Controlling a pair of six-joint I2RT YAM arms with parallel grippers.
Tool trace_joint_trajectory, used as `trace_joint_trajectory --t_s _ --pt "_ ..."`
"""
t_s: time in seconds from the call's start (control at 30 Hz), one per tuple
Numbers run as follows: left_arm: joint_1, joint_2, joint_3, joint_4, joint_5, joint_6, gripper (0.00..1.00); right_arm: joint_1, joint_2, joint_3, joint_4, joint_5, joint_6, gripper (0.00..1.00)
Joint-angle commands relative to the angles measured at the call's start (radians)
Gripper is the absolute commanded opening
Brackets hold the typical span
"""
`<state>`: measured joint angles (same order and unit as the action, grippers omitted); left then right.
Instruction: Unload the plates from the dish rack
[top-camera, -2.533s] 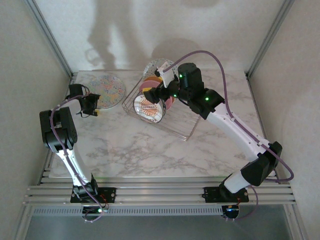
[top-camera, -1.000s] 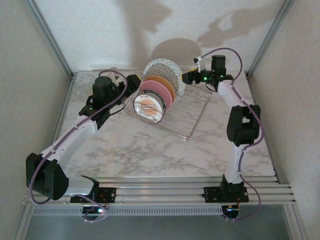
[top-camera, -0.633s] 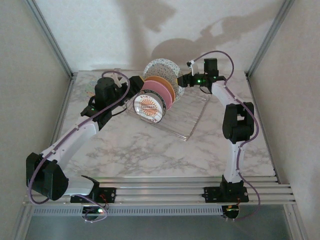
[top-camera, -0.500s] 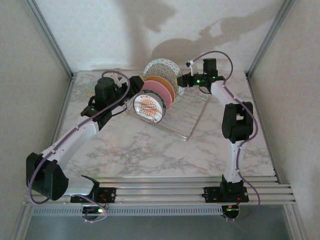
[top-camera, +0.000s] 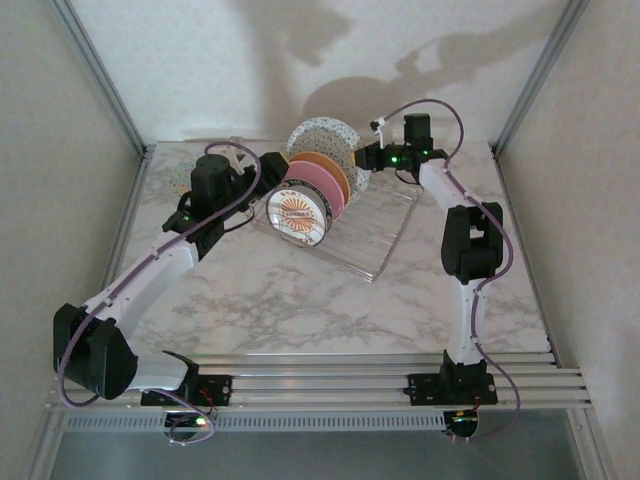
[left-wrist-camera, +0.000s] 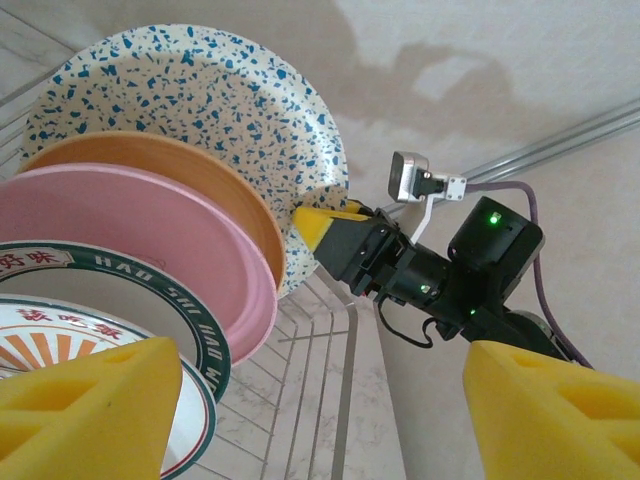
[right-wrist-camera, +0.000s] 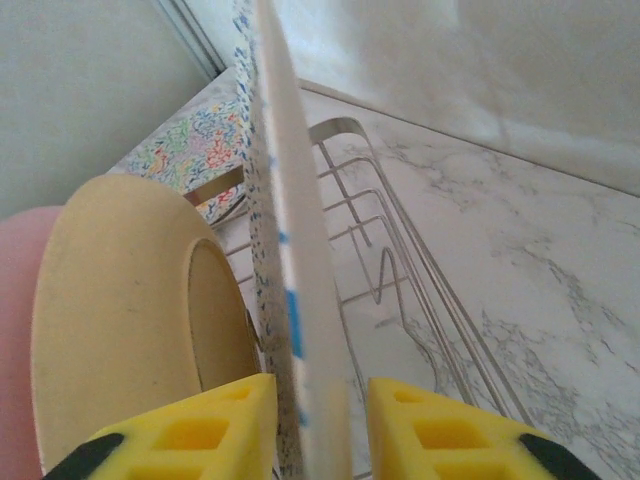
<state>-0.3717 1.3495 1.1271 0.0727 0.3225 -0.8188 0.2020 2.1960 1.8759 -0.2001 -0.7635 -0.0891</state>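
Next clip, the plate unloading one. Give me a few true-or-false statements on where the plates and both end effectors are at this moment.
1. Five plates stand upright in the rack. True.
2. The white plate is at the far end of the row. False: it is nearest the arms' bases, and the speckled plate is farthest.
3. The right end effector has one finger on each side of the speckled plate's rim. True.
4. The left end effector grips the pink plate. False: it is open and holds nothing, beside the rack's left end.
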Motion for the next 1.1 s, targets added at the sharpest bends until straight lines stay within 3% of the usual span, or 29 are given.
trace_joint_trajectory --t_s 0.0,0.17,0.5,1.07 --pt "-0.008 0.007 0.026 0.029 0.021 0.023 0.75 0.016 0.019 0.035 -0.011 -0.020 -0.010 0.24" --pt "-0.008 0.008 0.028 0.030 0.024 0.024 0.74 0.026 0.009 0.047 -0.020 -0.019 -0.025 0.13" --pt "-0.010 0.000 0.013 0.032 0.023 0.021 0.74 0.031 -0.044 0.066 -0.073 0.024 -0.089 0.00" --pt "-0.009 0.017 0.035 0.071 0.037 0.000 0.74 0.025 -0.229 0.020 -0.013 0.267 -0.178 0.00"
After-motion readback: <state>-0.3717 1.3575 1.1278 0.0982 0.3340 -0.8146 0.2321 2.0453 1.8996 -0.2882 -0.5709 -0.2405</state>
